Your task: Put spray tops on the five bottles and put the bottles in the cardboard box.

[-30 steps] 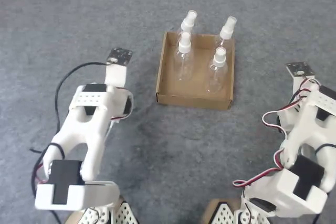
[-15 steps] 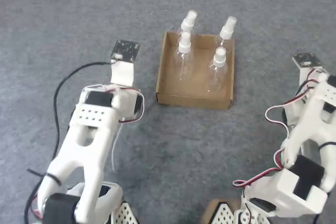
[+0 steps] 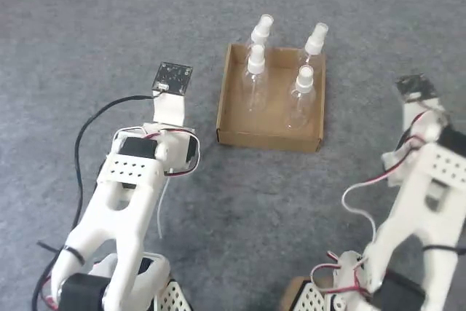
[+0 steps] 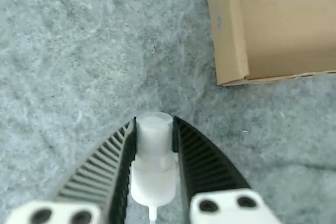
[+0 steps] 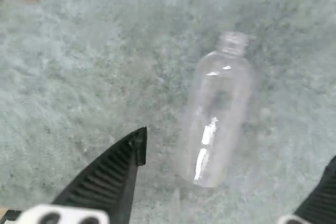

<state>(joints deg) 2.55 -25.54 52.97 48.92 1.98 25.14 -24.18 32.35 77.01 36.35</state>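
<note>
Grey carpeted desk: cardboard box toward far edge holds four capped bottles. Left fingers pinch spray top. Right fingers spread over lying uncapped bottle.

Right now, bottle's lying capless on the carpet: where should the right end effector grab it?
Grip the bottle across its mid-body, descending from above with a finger on each long side. It lies flat, so the round flanks are exposed, and that leaves the open neck free. The right end effector hangs open over it.

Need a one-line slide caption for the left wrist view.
Left gripper shut on a white spray top above the grey carpet, with a corner of the cardboard box nearby.
</note>
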